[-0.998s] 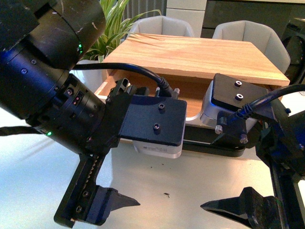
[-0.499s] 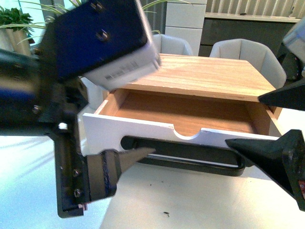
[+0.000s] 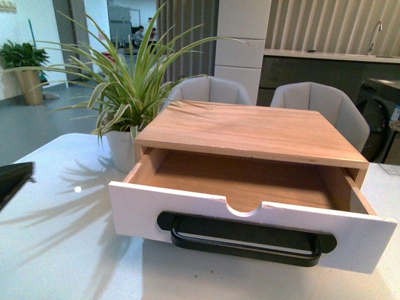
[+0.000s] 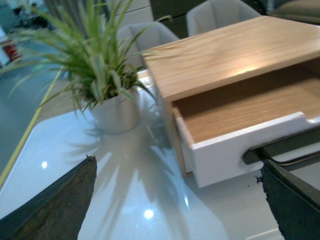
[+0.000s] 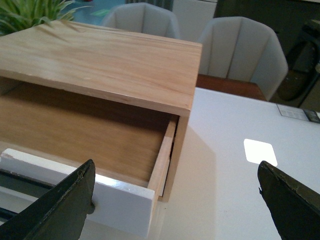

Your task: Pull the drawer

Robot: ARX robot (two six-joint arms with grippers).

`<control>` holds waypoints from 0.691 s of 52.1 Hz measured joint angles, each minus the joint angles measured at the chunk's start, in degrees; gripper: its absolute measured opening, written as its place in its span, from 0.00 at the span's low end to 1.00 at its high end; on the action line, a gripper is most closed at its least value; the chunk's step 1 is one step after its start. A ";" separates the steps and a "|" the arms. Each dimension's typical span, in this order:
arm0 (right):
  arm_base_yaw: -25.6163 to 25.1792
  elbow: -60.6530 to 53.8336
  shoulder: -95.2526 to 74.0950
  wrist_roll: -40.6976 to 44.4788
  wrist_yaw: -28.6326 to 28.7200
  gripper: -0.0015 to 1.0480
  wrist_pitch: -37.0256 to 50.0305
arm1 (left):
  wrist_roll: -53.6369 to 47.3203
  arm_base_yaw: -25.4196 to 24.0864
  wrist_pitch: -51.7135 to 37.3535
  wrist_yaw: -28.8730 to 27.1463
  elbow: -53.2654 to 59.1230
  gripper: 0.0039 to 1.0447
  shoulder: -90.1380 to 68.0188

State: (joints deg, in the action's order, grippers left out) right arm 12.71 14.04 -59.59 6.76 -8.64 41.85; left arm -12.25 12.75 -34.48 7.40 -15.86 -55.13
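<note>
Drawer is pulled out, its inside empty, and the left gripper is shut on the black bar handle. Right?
Wrong on the gripper. The drawer is pulled out and empty, but the left gripper is open and off the black bar handle; the left wrist view shows its fingers spread wide, holding nothing.

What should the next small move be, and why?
Probably none on the drawer: it stands well out of the wooden case, light wood floor exposed. The left gripper and right gripper are both open, empty and off the black bar handle. I'd just hold both arms back, clear of the front; another pull looks unnecessary.
</note>
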 joint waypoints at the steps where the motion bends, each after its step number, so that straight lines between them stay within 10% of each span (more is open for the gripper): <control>1: 0.13 -0.76 0.68 -1.11 -1.20 0.91 0.35 | 2.16 -1.62 0.68 -0.46 0.70 0.93 1.36; 21: 1.03 -4.52 2.47 -9.60 -7.69 0.91 3.34 | 15.96 -12.17 1.27 -2.25 3.61 0.92 6.12; 36: -4.90 -10.73 13.14 -7.15 1.20 0.34 0.83 | 13.00 -12.66 0.17 -7.41 10.25 0.33 14.86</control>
State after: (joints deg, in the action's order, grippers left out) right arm 7.81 3.31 -46.46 -0.38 -7.44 42.68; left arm 0.75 0.10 -34.30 -0.01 -5.61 -40.27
